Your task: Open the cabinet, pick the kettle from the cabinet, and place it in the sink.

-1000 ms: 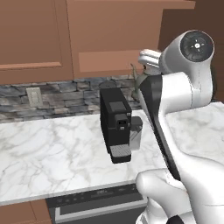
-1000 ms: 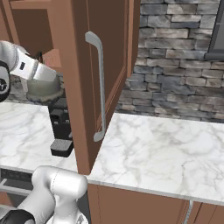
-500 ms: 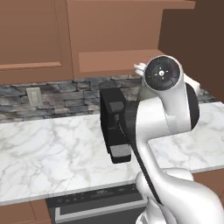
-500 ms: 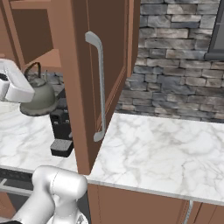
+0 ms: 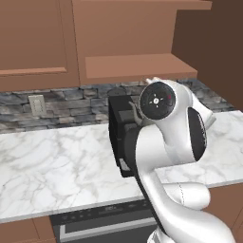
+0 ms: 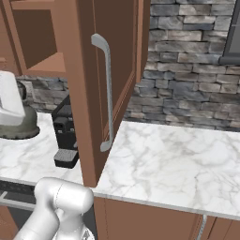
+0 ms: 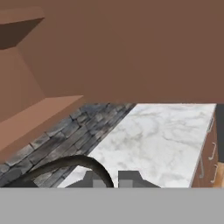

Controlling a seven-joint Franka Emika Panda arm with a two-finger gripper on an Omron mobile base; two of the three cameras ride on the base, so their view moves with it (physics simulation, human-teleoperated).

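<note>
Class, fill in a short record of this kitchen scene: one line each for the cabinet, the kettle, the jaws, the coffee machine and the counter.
cabinet: door swung open, shelf bare
kettle: out of the cabinet, body hanging above the counter, dark loop handle at the fingertips
jaws: shut on the kettle's handle
coffee machine: black, standing on the counter
counter: white marble

Kettle out of the open cabinet, held above the counter

The reddish-brown cabinet (image 6: 89, 89) stands open, its flat door swung out edge-on with the long silver bar handle vertical; its shelf is bare. The squat grey-olive kettle (image 6: 19, 125) hangs clear of the marble at the left edge of the right base view, and its thin dark loop handle arches at the bottom of the hand view.
</note>
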